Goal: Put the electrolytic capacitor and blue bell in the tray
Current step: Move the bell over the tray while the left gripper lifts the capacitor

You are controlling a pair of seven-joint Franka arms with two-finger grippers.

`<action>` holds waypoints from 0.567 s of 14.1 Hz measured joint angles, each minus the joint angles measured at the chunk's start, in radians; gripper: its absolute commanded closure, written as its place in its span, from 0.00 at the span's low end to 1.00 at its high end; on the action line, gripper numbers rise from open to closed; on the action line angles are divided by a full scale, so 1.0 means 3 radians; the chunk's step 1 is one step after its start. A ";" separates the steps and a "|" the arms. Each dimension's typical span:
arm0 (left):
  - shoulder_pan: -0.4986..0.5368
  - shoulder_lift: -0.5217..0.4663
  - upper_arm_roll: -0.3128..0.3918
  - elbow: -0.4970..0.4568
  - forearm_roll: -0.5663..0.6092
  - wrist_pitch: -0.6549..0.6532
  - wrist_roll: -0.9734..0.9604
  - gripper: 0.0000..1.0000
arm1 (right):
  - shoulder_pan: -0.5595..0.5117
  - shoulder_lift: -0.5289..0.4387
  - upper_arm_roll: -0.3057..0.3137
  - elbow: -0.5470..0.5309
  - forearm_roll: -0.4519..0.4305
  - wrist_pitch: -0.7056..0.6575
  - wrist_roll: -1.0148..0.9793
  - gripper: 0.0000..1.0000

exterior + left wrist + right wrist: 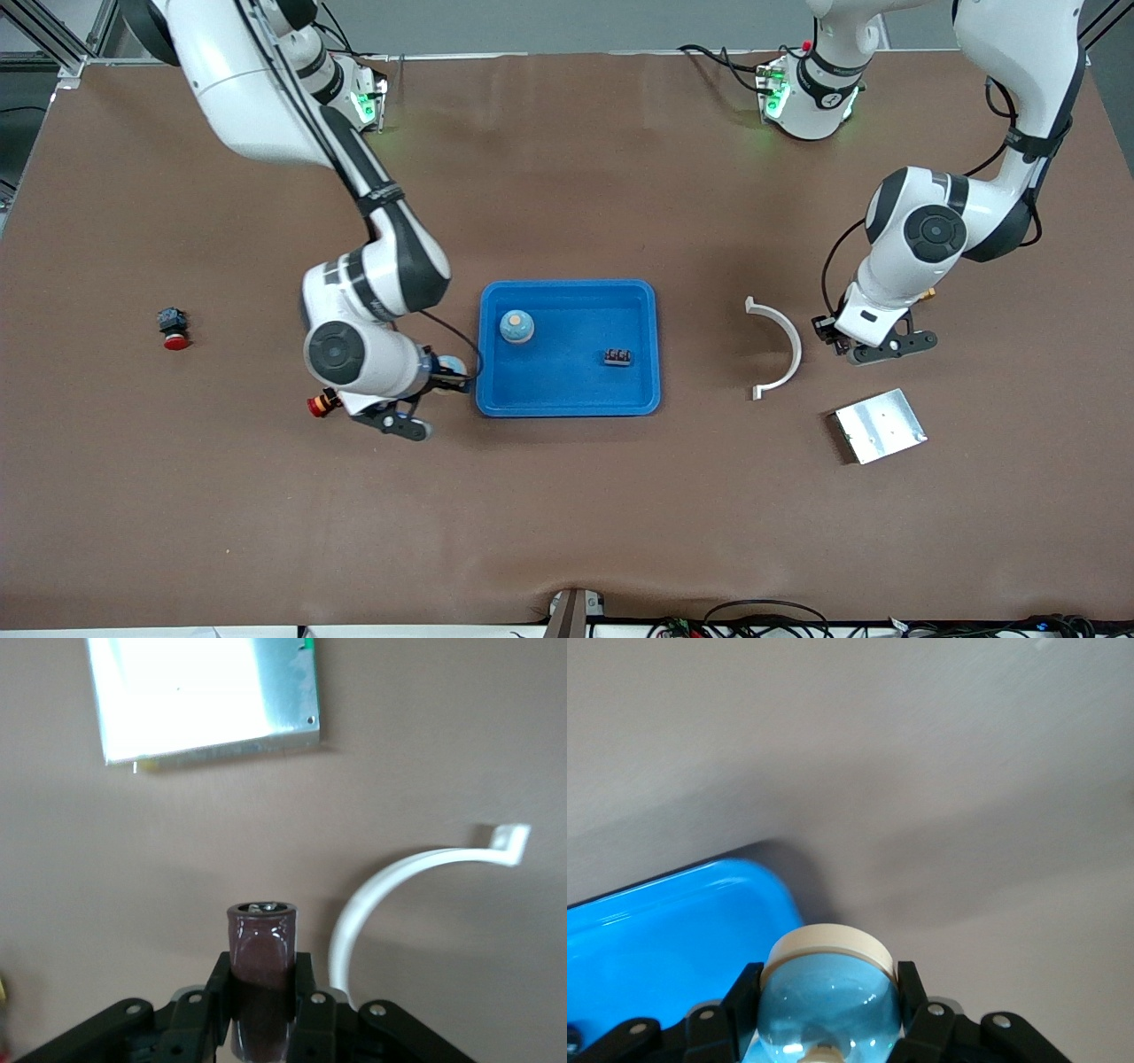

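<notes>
Right pincer point(824, 1014) grips blue bell point(826, 992) beside tray point(567, 403); left pincer point(263, 1010) grips electrolytic capacitor point(261, 961) above table.

Glossy blue plastic tray point(567, 403); shiny brushed metal plate point(879, 425); matt brown surface point(567, 514); smooth glossy capacitor point(262, 966); translucent glossy bell point(828, 997).

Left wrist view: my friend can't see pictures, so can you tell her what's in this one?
The left gripper is shut on a dark brown capacitor, held upright above the brown table. A curved white plastic strip lies on the table just past the gripper. A shiny silver metal plate lies apart from the strip.
</notes>
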 measured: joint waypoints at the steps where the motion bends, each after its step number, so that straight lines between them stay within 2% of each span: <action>1: -0.0001 -0.0014 -0.0059 0.0107 -0.0073 -0.0210 -0.0188 1.00 | 0.0051 0.0053 0.0036 0.0059 0.0000 0.0014 0.0138 1.00; 4: -0.0001 -0.0037 -0.0286 0.0332 -0.0147 -0.0527 -0.0772 1.00 | 0.0185 0.0193 0.0074 0.0225 0.0000 0.0016 0.0403 1.00; 8: -0.0009 -0.0040 -0.0741 0.0402 -0.0152 -0.0555 -0.1875 1.00 | 0.0272 0.0324 0.0087 0.0259 0.0000 0.0097 0.0538 1.00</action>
